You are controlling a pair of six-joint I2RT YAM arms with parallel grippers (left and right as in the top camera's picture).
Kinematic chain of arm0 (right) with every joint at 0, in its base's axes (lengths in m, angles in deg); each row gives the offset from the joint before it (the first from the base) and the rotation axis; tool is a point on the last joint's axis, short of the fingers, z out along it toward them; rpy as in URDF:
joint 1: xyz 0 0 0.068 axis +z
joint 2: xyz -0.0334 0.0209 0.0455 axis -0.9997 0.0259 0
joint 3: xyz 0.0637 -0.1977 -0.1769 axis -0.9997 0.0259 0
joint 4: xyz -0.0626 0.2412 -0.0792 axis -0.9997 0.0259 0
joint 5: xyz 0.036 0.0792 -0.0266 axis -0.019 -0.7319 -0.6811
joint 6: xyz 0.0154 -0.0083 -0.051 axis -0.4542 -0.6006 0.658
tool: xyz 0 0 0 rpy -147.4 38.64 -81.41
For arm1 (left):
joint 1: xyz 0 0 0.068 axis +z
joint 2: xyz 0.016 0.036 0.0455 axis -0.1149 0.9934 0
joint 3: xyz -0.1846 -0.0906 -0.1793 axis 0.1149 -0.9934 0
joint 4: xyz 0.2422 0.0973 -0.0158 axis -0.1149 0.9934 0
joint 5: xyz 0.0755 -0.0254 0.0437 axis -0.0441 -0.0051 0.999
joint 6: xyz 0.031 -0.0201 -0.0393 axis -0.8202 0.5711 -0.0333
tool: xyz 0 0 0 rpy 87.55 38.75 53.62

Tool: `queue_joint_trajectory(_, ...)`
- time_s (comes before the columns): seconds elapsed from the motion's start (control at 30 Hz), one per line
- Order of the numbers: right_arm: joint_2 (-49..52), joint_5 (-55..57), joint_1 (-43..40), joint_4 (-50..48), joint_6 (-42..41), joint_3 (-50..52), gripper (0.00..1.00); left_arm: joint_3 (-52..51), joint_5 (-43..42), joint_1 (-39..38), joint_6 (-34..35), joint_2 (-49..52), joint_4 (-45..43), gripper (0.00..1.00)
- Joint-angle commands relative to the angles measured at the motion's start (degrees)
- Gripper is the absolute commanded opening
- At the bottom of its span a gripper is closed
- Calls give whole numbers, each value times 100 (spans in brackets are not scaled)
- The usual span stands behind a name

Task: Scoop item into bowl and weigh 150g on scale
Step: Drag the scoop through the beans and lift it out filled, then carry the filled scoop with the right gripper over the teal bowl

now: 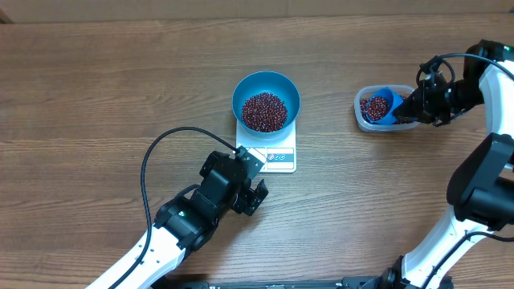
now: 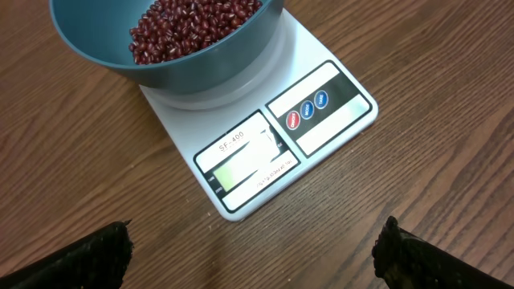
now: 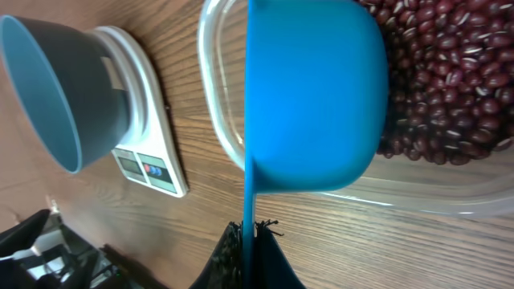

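Wood table (image 1: 96, 80). Bowl (image 1: 266, 87) w/ beans (image 1: 263, 111) on scale (image 1: 277, 157) for weighing. R gripper (image 1: 415, 103) at 3 o'clock clamps scoop (image 1: 385, 105) in tub (image 1: 361, 115) to reload; L gripper (image 1: 255, 183) at 6, jaws wide, empty.

Wide table (image 1: 120, 96) gap between scale (image 1: 279, 157), tub (image 1: 361, 115); left pincer (image 1: 257, 178) near scale front.

bench (image 1: 96, 96) looked wood-grained and matt | bowl (image 1: 269, 83) was smooth blue plastic with slight sheen | scale (image 1: 277, 156) was smooth white plastic, a little glossy | beans (image 1: 264, 111) had shiny skins | tub (image 3: 418, 189) was clear glossy plastic | scoop (image 3: 313, 96) was smooth blue plastic
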Motion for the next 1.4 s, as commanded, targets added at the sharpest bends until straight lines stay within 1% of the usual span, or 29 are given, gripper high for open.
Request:
queue_joint_trajectory(0.0, 15, -420, -109, 9, 155, 39, 4, -39, -2, 26, -66, -55, -4, 100)
queue_joint_trajectory(0.4, 15, -1169, -479, 101, 310, 33, 4, -39, -2, 24, -66, -55, -4, 99)
queue_joint_trajectory(0.57, 15, -1613, -505, 278, 732, 33, 4, -39, -4, 24, -66, -55, -4, 100)
queue_joint_trajectory(0.73, 13, -1961, -503, 420, 761, 22, 4, -39, -4, 24, -66, -55, -4, 100)
queue_joint_trajectory(0.87, 13, -2387, -503, 702, 1172, 22, 4, -39, -2, 24, -66, -55, -4, 100)
queue_joint_trajectory(0.97, 13, -2590, -503, 914, 1333, -31, 4, -39, -2, 24, -66, -55, -7, 100)
queue_joint_trajectory(1.07, 13, -2636, -503, 1137, 1331, -210, 4, -39, -2, 24, -66, -55, -4, 100)
queue_joint_trajectory(1.37, -363, -2981, -264, 1132, 1263, -417, 4, -39, -2, 24, -66, -55, -4, 100)
